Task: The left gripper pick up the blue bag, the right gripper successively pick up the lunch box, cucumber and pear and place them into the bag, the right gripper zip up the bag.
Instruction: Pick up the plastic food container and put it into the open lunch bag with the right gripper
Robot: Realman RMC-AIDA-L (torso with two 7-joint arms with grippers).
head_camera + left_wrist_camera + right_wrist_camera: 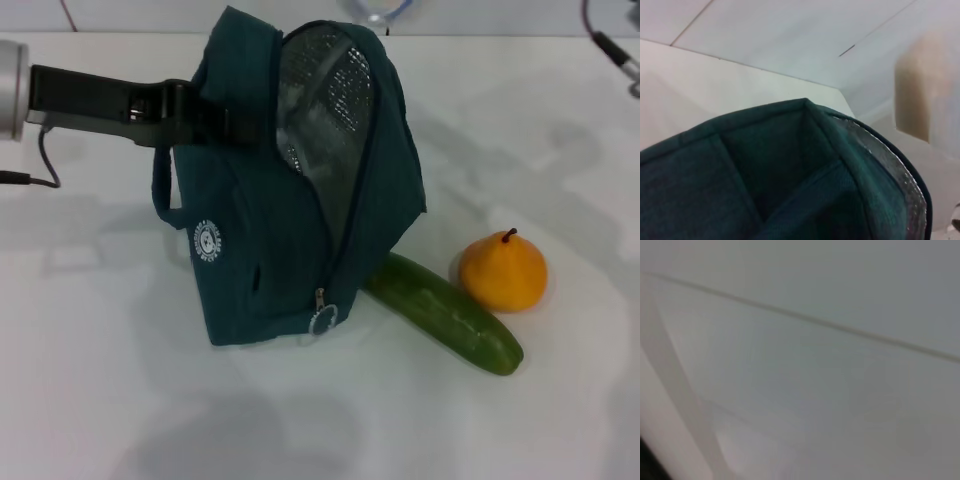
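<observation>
Left gripper [200, 115] clenched on the upper edge of the blue bag [270, 250], arm reaching in from the left. Bag tilted, mouth open toward the right, foil lining showing, zipper pull [322, 320] at its lower front. Cucumber [445, 312] lies just beside the bag's base; pear [503, 270] close behind it. Lunch box not visible, still held in the right gripper. Right gripper not in view.

Left wrist view: bag fabric and a strip of foil rim [890, 165] fill the lower part; own fingers hidden.

Right wrist view: only blank pale surface.

Risk: the bag, held at one edge, may sag and narrow its mouth, blocking the long cucumber. Open table [120, 400] lies in front and to the right for approach.
</observation>
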